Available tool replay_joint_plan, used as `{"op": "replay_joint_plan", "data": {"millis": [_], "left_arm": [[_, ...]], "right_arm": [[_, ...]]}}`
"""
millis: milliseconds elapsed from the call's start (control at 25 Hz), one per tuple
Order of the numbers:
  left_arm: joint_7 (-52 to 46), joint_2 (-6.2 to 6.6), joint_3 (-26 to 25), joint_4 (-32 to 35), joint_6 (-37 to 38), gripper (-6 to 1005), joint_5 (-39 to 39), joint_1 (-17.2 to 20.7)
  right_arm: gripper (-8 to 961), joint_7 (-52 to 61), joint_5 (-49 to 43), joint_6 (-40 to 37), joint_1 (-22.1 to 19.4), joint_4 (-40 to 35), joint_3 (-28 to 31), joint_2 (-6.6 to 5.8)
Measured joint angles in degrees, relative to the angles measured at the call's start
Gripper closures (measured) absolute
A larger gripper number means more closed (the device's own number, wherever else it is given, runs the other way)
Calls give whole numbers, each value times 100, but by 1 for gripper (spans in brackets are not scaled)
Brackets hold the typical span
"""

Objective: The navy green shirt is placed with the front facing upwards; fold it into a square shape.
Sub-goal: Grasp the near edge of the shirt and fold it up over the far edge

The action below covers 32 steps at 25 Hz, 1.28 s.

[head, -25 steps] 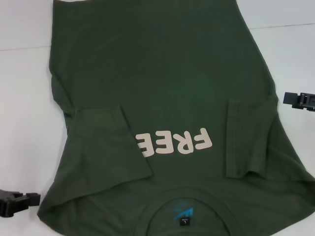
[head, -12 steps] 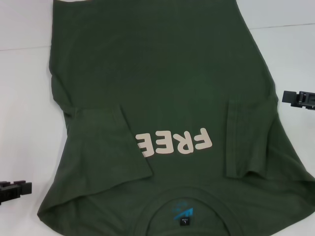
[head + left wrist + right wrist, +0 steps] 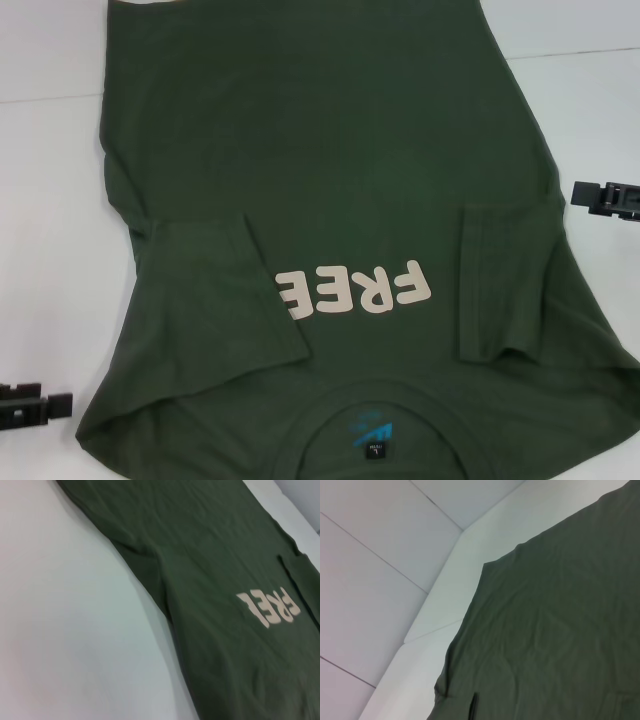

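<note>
You see the shirt (image 3: 210, 580) spread flat across the white surface (image 3: 65, 630), its edge running diagonally through the view. The cream "FREE" print (image 3: 269, 607) reads upside down, and a folded-in sleeve (image 3: 302, 572) lies just beside it at the frame's edge.

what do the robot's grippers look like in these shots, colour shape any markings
Only the tips show, in the head view. The left gripper is black and blocky, with stepped, notched edges and a flat bar end. The right gripper is also black and boxy, with ridged segments and a faint pale marking that can't be read. No cables or arm links are visible. Both sit beside the navy green shirt.
</note>
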Motion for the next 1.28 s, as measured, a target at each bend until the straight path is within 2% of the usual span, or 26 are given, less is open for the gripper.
{"op": "replay_joint_plan", "data": {"millis": [280,480,1280], "left_arm": [[-56,-15,132,26,124,241,207,-7],[-96,-45,273,-141,80,86,213,-55],[-44,-114,500,-286,9,90,213,-127]], "right_arm": [[70,4,2,37,37,0,0,0],[69,6,0,52,51,0,0,0],[70,8,-1,72,52,0,0,0]]}}
